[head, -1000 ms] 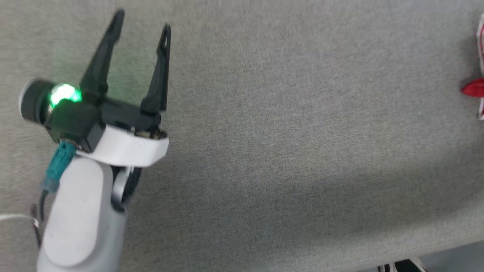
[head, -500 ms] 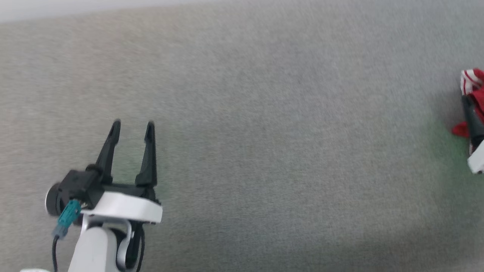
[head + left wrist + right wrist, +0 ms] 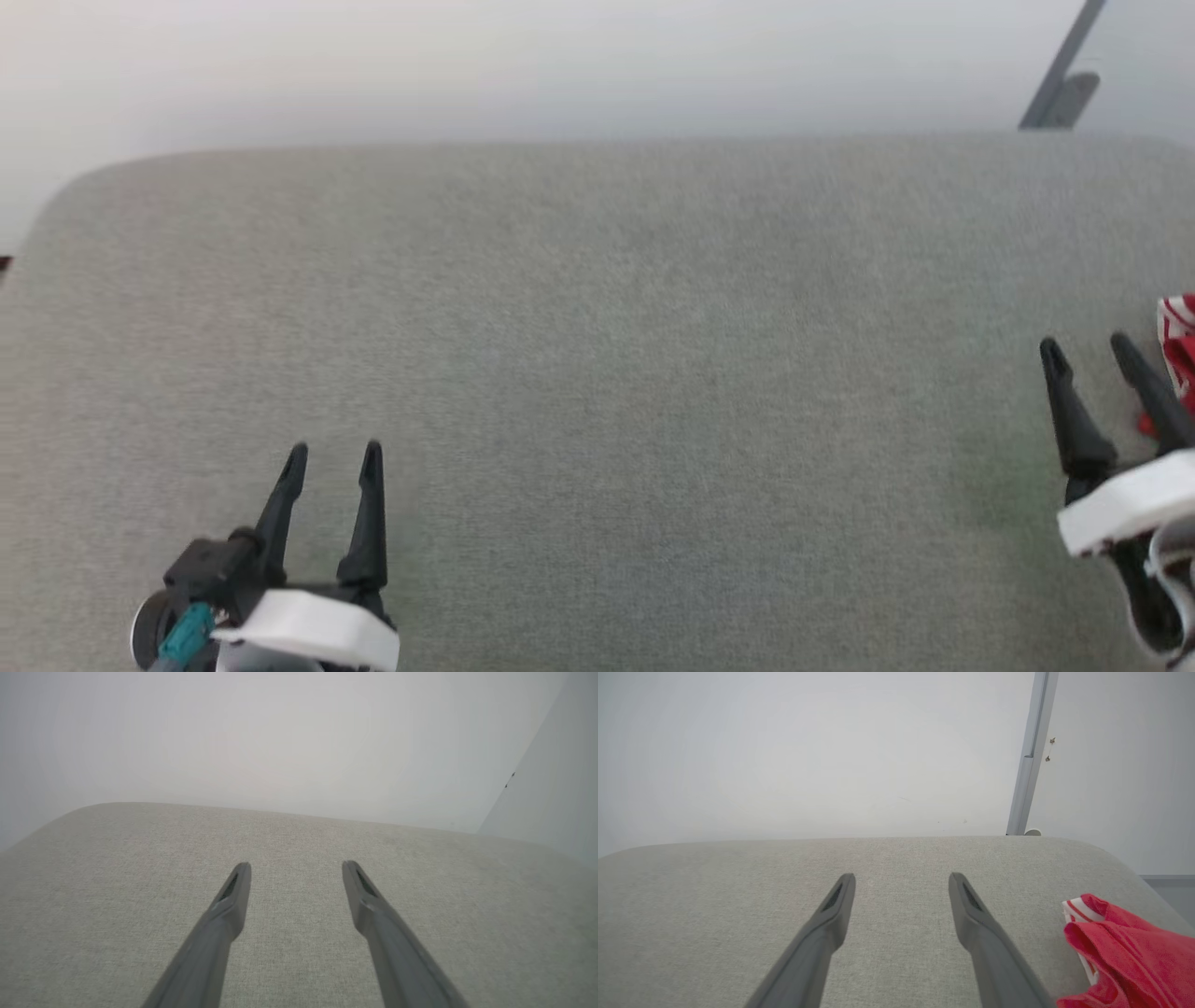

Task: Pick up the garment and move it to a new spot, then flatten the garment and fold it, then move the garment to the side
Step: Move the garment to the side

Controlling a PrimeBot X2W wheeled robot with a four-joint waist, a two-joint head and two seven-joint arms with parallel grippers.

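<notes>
Garment place: the garment lies on the grey desk at 3 o'clock of the head view, cut by the picture's edge. In the right wrist view it sits at 4 o'clock, close to the rounded end of the desk.
Garment shape: the part that shows is bunched in loose red folds, with a striped trim on top. The rest is out of the pictures, so I cannot tell if it is folded.
Left tool: the left tool is at 7 o'clock, its fingers spread wide and nothing between them. It is well apart from the garment.
Right tool: the right tool is at 4 o'clock, also spread wide and empty. Its outer finger is just beside the red cloth; I cannot tell if it touches.
Stage: this picture fits a garment that waits to be picked up, and equally one that was put aside at the end.
Risk, edge: in my judgement the cloth is near the desk's end, so a sideways push from the right tool toward 3 o'clock could slide it off.
Risk, snag: a long finger could catch a loose fold and drag the cloth when the arm moves.
Risk, grip: if the tool closes on the bunch, it may take only one layer, and the rest would hang and twist.
Risk, sight: the head view shows very little of the cloth, so aiming from it would be uncertain.
</notes>
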